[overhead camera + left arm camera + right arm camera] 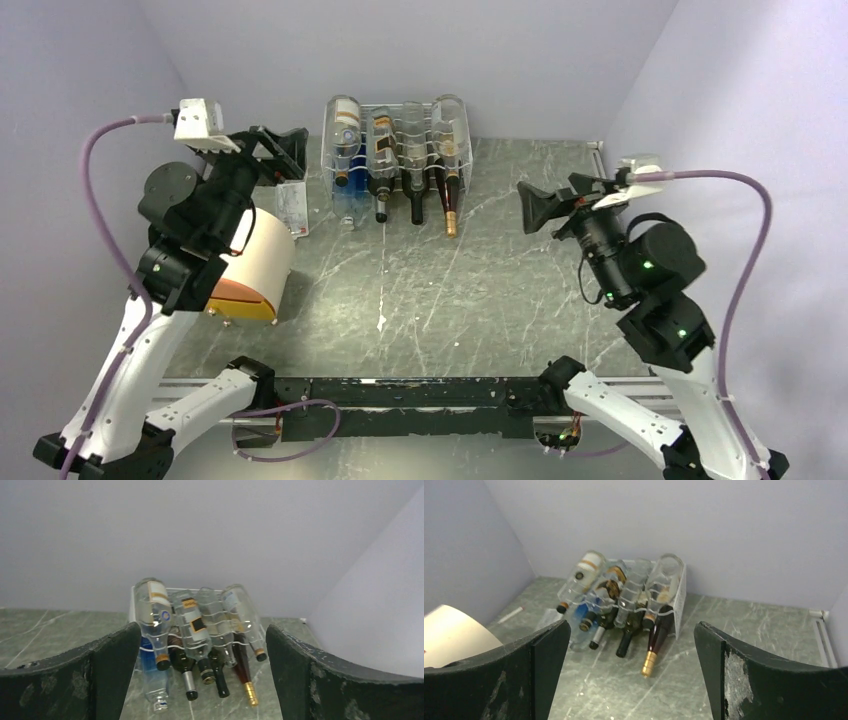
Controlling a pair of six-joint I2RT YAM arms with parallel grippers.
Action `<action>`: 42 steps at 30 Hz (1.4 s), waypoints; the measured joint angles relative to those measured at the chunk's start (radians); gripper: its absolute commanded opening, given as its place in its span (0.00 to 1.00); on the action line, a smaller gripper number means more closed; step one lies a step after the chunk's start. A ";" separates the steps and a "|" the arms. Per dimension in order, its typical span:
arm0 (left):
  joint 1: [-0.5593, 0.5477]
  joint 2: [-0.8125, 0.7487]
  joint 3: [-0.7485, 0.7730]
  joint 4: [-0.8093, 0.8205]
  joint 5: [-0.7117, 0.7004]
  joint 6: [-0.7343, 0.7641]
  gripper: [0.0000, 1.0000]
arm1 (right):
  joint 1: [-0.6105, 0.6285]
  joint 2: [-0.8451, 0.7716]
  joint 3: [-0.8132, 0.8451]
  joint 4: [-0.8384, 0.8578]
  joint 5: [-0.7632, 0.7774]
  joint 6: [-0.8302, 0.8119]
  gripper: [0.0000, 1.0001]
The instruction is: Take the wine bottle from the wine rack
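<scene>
The white wire wine rack (402,128) stands against the back wall at the centre. It holds several bottles lying with their necks toward me. A dark red wine bottle with a gold foil neck (449,207) lies in the lowest tier at the right end; it also shows in the left wrist view (244,669) and in the right wrist view (657,632). My left gripper (290,155) is open and empty, left of the rack; the rack (220,625) shows between its fingers. My right gripper (535,208) is open and empty, right of the rack (679,597) and facing it.
A cream cylindrical drum (262,262) lies on its side under my left arm and shows at the left edge of the right wrist view (454,630). A small white card (292,210) stands left of the rack. Walls close off the back and both sides.
</scene>
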 measured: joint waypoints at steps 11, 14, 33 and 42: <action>0.116 0.047 -0.110 0.075 -0.080 -0.018 0.95 | -0.134 0.014 -0.313 0.164 -0.049 0.005 1.00; 0.146 0.051 -0.113 0.082 -0.065 -0.008 0.94 | -0.168 0.016 -0.381 0.207 -0.050 0.021 1.00; 0.226 0.043 -0.184 0.147 0.338 0.089 0.93 | -0.254 0.078 -0.414 0.247 -0.207 0.175 1.00; 0.231 0.183 -0.111 0.114 0.529 0.106 0.93 | -0.259 0.206 -0.437 0.291 -0.312 0.290 1.00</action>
